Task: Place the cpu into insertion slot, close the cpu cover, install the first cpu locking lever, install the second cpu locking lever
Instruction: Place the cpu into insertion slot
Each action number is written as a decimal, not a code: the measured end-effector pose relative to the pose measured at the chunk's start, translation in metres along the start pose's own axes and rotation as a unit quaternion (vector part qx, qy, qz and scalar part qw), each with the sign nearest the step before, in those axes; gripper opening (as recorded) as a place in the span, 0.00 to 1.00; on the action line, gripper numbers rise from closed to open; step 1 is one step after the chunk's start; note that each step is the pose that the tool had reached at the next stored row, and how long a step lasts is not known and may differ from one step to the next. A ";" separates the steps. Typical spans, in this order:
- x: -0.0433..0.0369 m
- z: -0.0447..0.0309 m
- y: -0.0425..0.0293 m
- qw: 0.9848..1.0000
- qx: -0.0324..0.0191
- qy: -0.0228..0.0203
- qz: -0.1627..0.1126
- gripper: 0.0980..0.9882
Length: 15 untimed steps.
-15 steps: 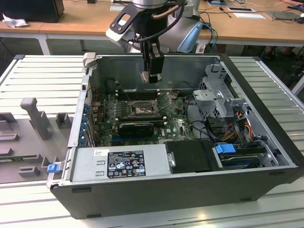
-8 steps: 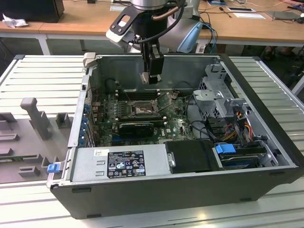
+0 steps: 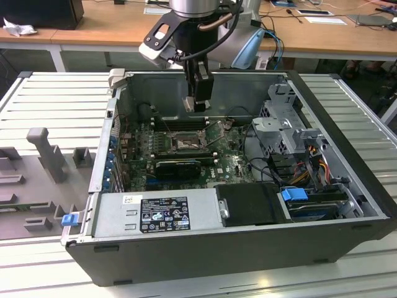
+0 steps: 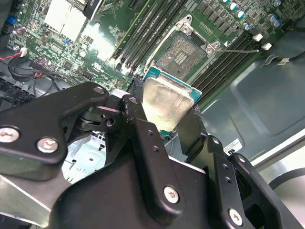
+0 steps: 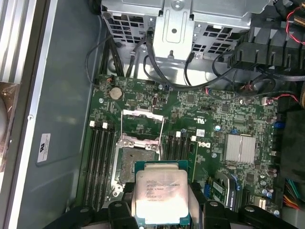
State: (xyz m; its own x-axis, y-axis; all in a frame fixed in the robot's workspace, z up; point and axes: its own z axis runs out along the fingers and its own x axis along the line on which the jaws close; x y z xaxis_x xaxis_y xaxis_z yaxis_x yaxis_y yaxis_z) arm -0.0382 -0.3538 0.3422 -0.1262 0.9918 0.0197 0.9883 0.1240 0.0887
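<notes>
While its two black fingers (image 4: 139, 102) press on opposite edges of the cpu (image 4: 166, 100), the gripper (image 4: 164, 113) holds the chip clear of the board, pale metal face turned toward both wrist cameras and its green rim showing at the corners. In the exterior view the gripper (image 3: 197, 103) hangs inside the open computer case (image 3: 347, 133), above the motherboard (image 3: 231, 160) and near the case wall at the back of that view, with the cpu (image 3: 190, 103) a small pale patch at the fingertips. The first wrist view shows the cpu (image 5: 159, 193) between the fingers, overlapping one edge of the insertion slot (image 5: 132, 162), whose dark contact field lies uncovered. The cpu cover (image 5: 142, 125) stands swung up from the slot's far edge, its square cut-out open. In the second wrist view the insertion slot (image 4: 183, 51) sits just beyond the chip, and a thin wire locking lever (image 4: 240, 49) stands out to one side of it. Long black memory slots (image 5: 100, 157) flank the socket on two sides. Farther out on the board are a round coin battery (image 5: 115, 93) and a silver finned heatsink (image 5: 240, 148). A perforated metal drive cage (image 5: 176, 24) stands past the board's edge, and the case rests on a ribbed aluminium table (image 3: 56, 93).
</notes>
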 end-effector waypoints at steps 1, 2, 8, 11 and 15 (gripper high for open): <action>0.0000 0.0004 0.0000 1.000 0.000 0.000 0.000 0.48; 0.0000 0.0010 -0.0001 1.000 0.000 0.000 0.000 0.48; -0.0001 0.0053 -0.0005 1.000 0.000 0.000 0.000 0.48; -0.0001 0.0070 -0.0006 1.000 0.000 0.000 0.000 0.48; -0.0002 0.0102 -0.0009 1.000 0.000 0.000 0.000 0.48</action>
State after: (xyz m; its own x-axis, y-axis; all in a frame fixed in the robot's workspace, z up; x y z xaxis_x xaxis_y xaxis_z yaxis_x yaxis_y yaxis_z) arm -0.0382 -0.3539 0.3320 -0.1262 0.9918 0.0197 0.9883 0.1240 0.0886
